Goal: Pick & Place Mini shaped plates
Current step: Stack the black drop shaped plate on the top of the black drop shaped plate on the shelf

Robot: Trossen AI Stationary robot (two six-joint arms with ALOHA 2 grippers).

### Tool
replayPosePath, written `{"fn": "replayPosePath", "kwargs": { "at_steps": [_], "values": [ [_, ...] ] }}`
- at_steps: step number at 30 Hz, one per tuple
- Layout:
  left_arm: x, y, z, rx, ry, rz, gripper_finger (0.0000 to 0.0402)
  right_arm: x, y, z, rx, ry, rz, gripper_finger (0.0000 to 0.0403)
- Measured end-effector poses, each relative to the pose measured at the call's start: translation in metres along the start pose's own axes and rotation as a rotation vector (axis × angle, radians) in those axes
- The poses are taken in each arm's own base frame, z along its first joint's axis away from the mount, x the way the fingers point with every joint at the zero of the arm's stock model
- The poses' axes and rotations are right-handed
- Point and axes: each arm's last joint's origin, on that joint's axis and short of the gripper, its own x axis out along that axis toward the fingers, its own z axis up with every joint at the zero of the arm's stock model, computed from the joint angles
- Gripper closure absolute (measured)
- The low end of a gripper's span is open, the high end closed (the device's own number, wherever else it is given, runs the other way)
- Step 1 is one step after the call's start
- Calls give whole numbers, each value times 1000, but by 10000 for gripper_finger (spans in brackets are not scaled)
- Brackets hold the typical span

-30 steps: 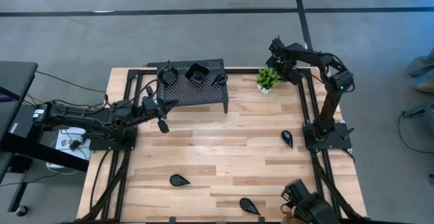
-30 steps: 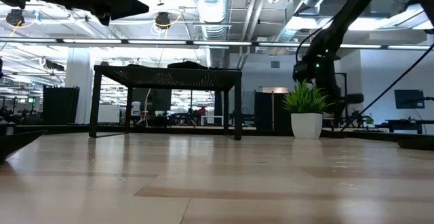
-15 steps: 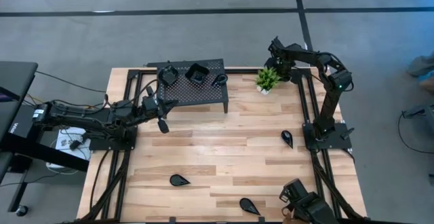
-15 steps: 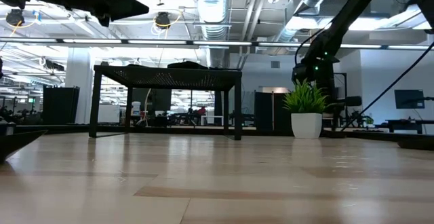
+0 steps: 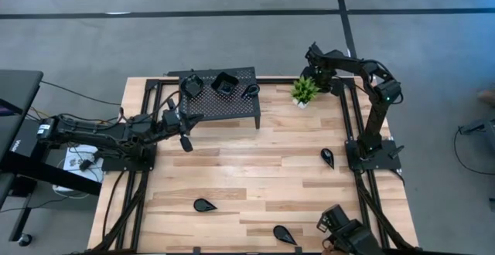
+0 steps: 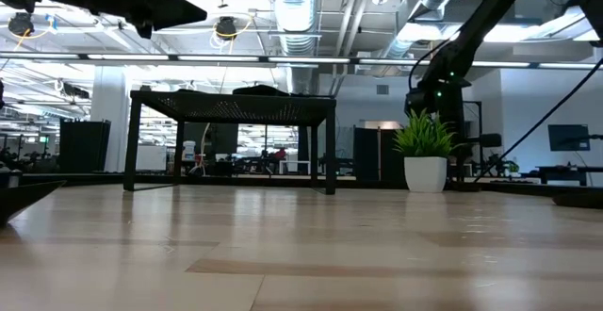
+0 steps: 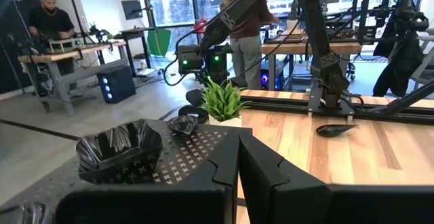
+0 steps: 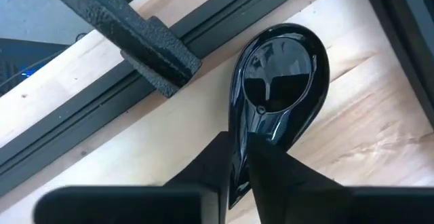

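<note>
— Where do we stand with the right gripper (image 8: 239, 157)?

— Our fingers have pinched in on the narrow end of a teardrop plate (image 8: 279, 81), which lies on the wood at the table's (image 5: 255, 185) far right corner, hard against the frame rail and just behind the potted plant (image 5: 305, 89). The jaws look almost together, with the plate's rim between them; we'd call that a grip, not yet lifted.

— And the left gripper (image 7: 239, 159)?

— Shut on nothing, waiting by the near left corner of the perforated stand (image 5: 220, 100), where a wavy square plate (image 7: 119, 149) and two other small dishes already sit.

— So which step is this?

— The pick, we judge. Next we need a straight lift clear of the rail, then a carry over the plant to the stand.

— What remains?

— Three more teardrop plates: one near the right edge (image 5: 328, 158), two toward the near edge (image 5: 204, 205) (image 5: 284, 233).
</note>
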Motion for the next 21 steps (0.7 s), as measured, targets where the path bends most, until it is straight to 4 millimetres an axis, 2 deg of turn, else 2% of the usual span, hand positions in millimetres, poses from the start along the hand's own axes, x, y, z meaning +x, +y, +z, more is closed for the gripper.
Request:
{"fn": "replayPosePath", "kwargs": {
  "at_steps": [6,14,17,21],
  "values": [
    [0,0,-1,-6,12,-1,389,1,2,-5,-15,-5,-3,369],
    [-1,-2,-2,-25,18,-17,389,18,5,-10,-26,29,-57,368],
    [-1,-3,-2,-25,17,-25,389,18,5,-9,-52,25,-48,371],
    [-2,-4,-2,-25,16,-29,389,12,3,-5,-61,20,-31,395]
  ]
}}
